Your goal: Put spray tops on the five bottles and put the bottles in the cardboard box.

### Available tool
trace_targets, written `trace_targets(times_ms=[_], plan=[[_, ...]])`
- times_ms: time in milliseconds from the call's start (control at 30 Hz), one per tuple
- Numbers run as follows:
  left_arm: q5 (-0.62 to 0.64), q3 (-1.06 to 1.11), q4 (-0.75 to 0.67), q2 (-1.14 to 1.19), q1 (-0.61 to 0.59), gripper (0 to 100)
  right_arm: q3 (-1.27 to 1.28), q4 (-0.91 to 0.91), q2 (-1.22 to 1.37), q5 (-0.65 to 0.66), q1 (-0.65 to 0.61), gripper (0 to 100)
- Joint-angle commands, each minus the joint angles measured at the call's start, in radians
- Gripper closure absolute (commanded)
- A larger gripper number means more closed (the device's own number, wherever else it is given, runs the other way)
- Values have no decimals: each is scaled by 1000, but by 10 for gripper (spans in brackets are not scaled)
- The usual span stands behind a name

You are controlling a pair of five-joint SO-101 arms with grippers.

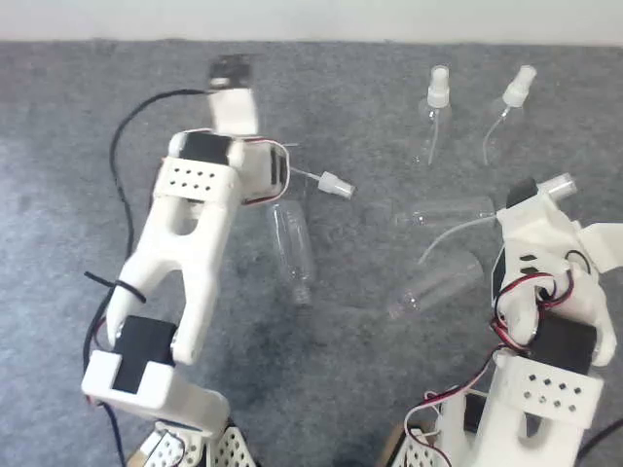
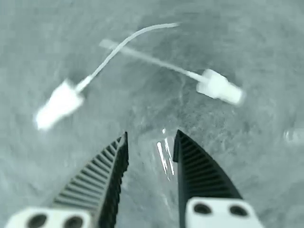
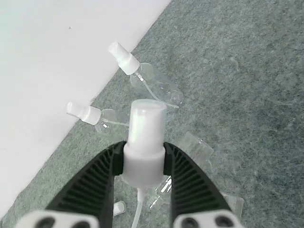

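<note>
The right arm's fingers (image 3: 105,171) clamp a white plastic spray top (image 3: 142,128) by its collar, with the dip tube trailing. Just to its left we see two uncapped clear plastic bottles on their sides. One (image 1: 448,209) runs left-right and the other (image 1: 438,282) slants nearer. The left arm's fingers (image 2: 111,175) stand apart, empty, over a third clear bottle (image 1: 292,248) lying near-far. The grey felt surface (image 1: 58,195) leaves room. Two capped bottles (image 1: 433,115) lie farther off.

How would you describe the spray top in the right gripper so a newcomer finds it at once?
Start at the right arm on the grey carpet. Its gripper is shut on a white spray top, tube dangling. Unlike the tops on the two bottles beyond, it has no bottle attached.
</note>
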Motion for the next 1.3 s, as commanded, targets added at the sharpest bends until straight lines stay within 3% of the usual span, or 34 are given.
trace_targets(times_ms=[0, 200, 433, 633, 967, 1100, 1267], plan=[[-184, -42, -63, -51, 34, 856, -12, -25, -19, -9, 5, 992], [-311, -50, -75, -20, 100, 899, -12, -25, -19, -9, 5, 992], [-423, -191, -37, 229, 112, 910, -12, -25, -19, -9, 5, 992], [-517, -377, 94, 434, 104, 910, -12, -25, -19, -9, 5, 992], [-580, -702, 462, 635, -21, 913, -12, -25, -19, -9, 5, 992], [-582, -723, 569, 641, -61, 913, -12, -25, -19, -8, 5, 992], [-612, -616, 571, 637, -97, 933, -12, -25, -19, -6, 5, 992]])
